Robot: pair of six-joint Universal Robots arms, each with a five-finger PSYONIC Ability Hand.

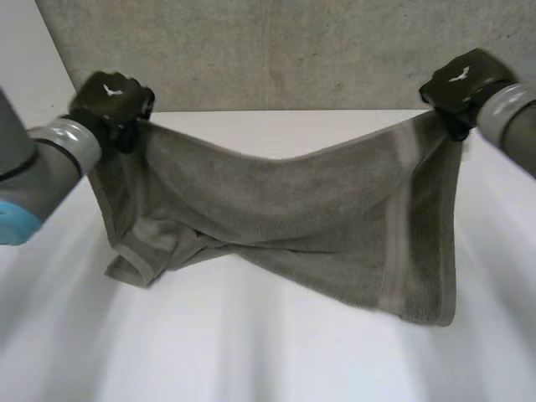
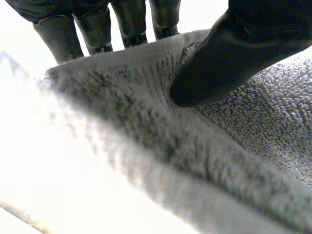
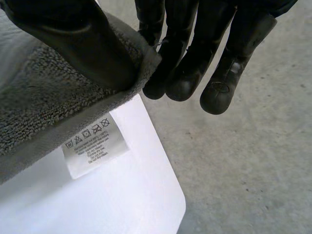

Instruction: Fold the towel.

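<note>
Left robot hand (image 1: 109, 96): pinches the towel (image 1: 285, 201) by a top corner.
Right robot hand (image 1: 459, 84): pinches the other corner (care label (image 3: 95, 144) there).
Long axis: hand to hand; hem seemingly on desk (image 1: 268, 360).

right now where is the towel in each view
Head view: the towel hangs between the left hand and right hand, its lower part on the table.
Left wrist view: towel edge pinched between the left hand's thumb and fingers.
Right wrist view: towel corner pinched by the right hand, care label hanging from it.
Shared landmark: the white table.
</note>
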